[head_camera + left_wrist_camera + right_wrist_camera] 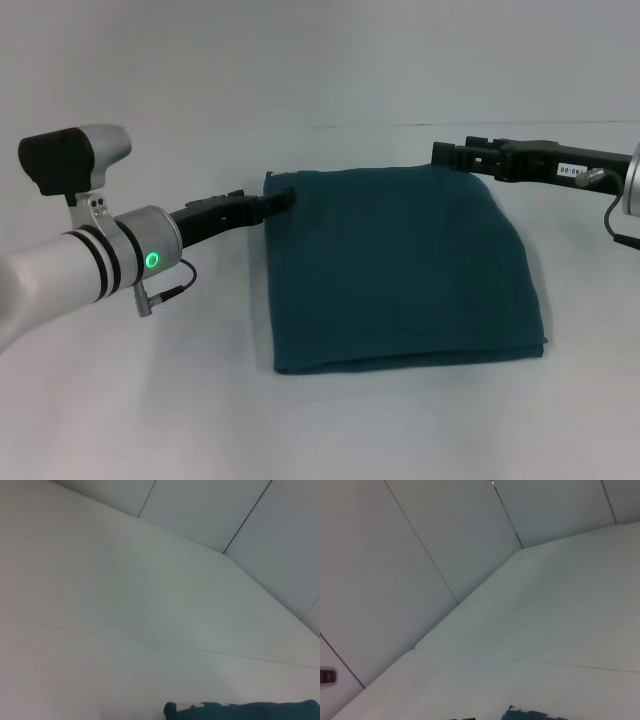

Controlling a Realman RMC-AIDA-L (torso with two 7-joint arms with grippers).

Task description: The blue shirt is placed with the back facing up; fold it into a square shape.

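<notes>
Closest to the head camera, at the lower left of the frame, the left arm's silver forearm reaches inward, and its left claw (283,200) sits at the upper left corner of the blue shirt (400,270), touching or pinching the cloth there; whether its fingers are closed on the fabric I cannot tell. The right claw (447,154) lies at the upper right of the frame, just at the shirt's far right corner, and its fingers too are hidden, so their state is unclear. The shirt rests in the middle of the frame as a near-square, several-layered packet with its plain side up, the lower edge showing stacked folds. By my judgement the fold is essentially complete, so the risk lies in the withdrawal: if either claw pulls away while cloth is caught, the top layer may drag, lifting a corner and skewing the square, or the whole soft packet may slide, since nothing pins it down. A sideways retreat would be worse than a straight lift. The table (150,400) is a plain white, smooth, matte surface, likely offering little grip on cotton. Behind it, the wrist views show pale wall panels (395,555) with thin dark seams, and a sliver of the shirt's edge at the lower frame.
</notes>
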